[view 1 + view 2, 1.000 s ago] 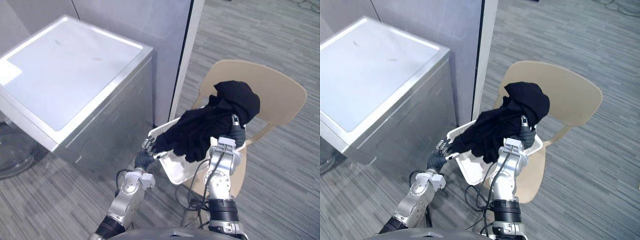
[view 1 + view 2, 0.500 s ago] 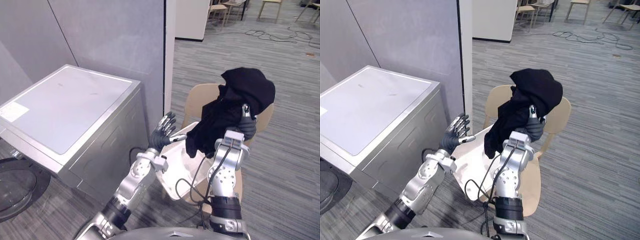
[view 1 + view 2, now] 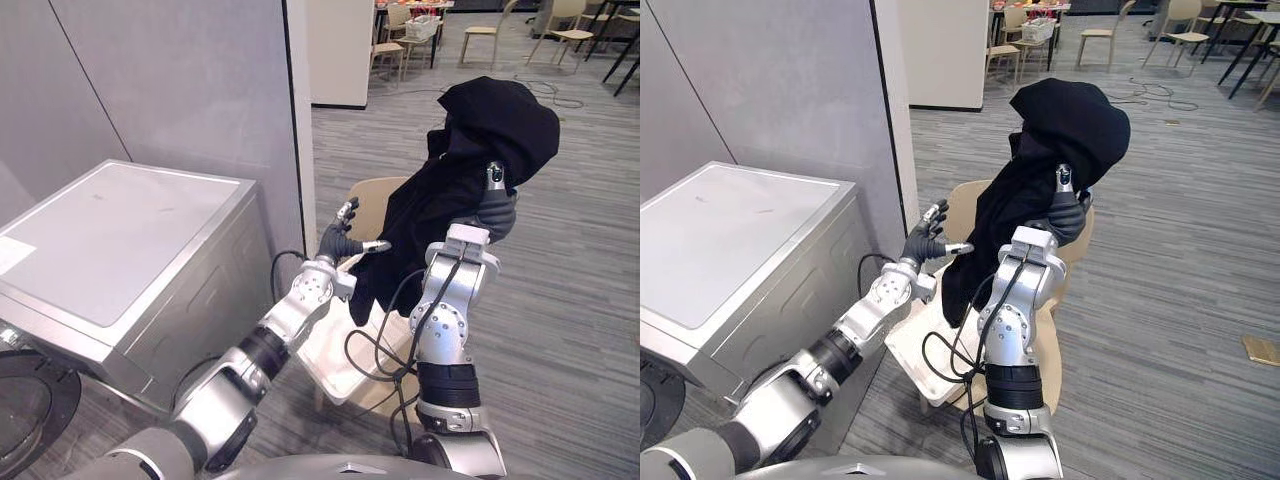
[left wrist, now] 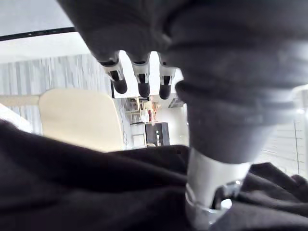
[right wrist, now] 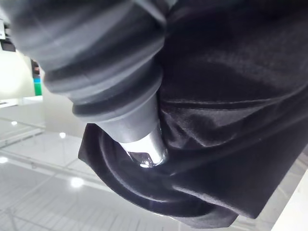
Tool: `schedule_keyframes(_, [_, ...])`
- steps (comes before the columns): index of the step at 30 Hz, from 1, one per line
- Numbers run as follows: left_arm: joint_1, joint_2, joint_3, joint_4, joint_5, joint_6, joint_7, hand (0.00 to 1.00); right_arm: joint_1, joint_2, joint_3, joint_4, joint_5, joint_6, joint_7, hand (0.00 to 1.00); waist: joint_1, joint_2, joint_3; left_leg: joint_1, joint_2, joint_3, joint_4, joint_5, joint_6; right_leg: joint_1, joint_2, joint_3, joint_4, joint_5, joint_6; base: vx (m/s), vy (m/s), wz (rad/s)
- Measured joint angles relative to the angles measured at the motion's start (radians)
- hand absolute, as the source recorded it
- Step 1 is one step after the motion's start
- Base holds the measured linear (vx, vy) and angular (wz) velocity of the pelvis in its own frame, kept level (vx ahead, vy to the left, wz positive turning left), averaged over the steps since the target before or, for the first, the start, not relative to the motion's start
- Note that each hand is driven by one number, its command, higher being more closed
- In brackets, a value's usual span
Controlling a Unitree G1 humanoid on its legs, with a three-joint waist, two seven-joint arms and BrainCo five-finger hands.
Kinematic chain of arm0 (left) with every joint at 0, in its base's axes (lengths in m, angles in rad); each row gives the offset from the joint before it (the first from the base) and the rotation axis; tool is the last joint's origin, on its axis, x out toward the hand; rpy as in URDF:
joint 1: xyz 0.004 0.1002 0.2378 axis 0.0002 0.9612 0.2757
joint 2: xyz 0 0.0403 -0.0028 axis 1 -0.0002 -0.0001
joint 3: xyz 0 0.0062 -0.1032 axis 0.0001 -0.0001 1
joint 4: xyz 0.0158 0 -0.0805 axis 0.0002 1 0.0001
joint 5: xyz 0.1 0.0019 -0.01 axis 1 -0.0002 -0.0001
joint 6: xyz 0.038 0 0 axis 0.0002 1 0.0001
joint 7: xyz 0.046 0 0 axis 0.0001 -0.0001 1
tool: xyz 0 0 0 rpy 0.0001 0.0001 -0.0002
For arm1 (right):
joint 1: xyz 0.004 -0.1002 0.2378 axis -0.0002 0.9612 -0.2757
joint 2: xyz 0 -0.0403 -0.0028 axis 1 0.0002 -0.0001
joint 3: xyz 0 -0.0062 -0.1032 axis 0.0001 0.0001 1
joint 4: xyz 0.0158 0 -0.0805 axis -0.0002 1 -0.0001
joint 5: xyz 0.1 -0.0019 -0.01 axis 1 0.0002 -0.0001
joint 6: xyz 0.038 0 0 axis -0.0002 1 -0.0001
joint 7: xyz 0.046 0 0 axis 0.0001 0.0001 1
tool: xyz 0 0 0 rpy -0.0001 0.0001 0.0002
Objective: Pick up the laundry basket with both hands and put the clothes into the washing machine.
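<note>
In the eye views, black clothes (image 3: 470, 140) hang draped over the right hand (image 3: 492, 212) at 1 o'clock, their long axis falling toward 7 o'clock. It grips them. A tilted white basket (image 3: 330, 355) sits at 6 o'clock by the chair (image 3: 378, 200), with the washer (image 3: 130, 240) at 9. The left wrist view shows the left hand (image 3: 338, 240) spread, fingers (image 4: 139, 79) straight and thumb touching the cloth.

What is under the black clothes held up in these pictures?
The white laundry basket, tilted on the beige chair, lies below. The clothes cover most of the right hand and part of the basket.
</note>
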State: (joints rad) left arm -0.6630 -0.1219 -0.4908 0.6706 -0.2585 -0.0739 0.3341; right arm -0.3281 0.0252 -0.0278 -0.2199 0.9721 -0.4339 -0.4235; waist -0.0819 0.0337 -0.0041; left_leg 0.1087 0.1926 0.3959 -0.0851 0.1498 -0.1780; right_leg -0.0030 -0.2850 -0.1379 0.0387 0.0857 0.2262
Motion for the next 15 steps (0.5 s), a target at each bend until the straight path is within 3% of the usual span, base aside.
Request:
schedule_keyframes(7, [-0.068,-0.001,0.091,0.061,0.091,0.034,0.141,0.0,0.0,0.011,0.081,0.0,0.0,-0.003,-0.017,1.0,-0.013,-0.029,-0.022,-0.001,0.0,0.044,0.0,0.0,0.003,-0.037,0.007,0.045,0.01,0.011,-0.008,0.01,-0.007,-0.18])
schedule_keyframes(15, [-0.12,-0.005,0.127,0.048,0.106,0.035,0.187,0.0,0.037,0.045,0.149,-0.025,0.001,0.007,-0.023,1.0,-0.034,-0.03,-0.025,-0.003,-0.002,0.073,0.0,-0.006,0.006,-0.067,0.008,0.073,0.02,0.008,0.005,-0.01,-0.004,-0.1])
